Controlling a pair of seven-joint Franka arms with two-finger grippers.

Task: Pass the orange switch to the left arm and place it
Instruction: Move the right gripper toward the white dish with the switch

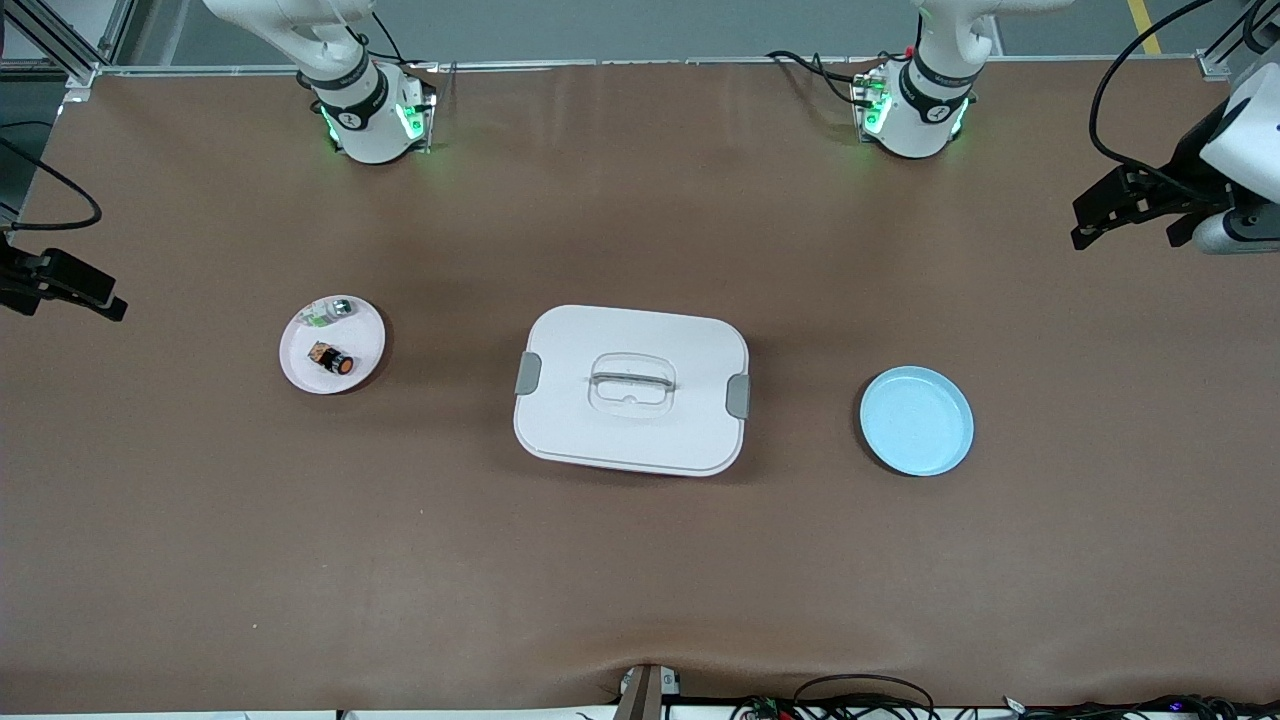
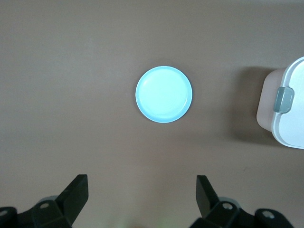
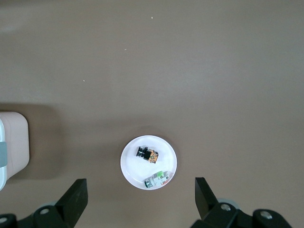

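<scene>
Both grippers hang wide open and empty, high above a brown matte table.

Left gripper (image 2: 140, 197) is over the smooth round pale-blue plate (image 1: 916, 420); right gripper (image 3: 140, 197) over the round white plate (image 1: 300, 365), where the orange switch (image 1: 331, 359), a stubby black cylinder with an orange cap, lies beside a clear-green and silver part (image 1: 329, 312). Between the plates sits the rounded white box (image 1: 632, 390), with grey latches.

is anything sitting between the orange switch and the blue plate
Yes. The white box sits mid-table, directly between the orange switch on its white plate and the empty blue plate. Both the left gripper and right gripper are open, high above.
</scene>
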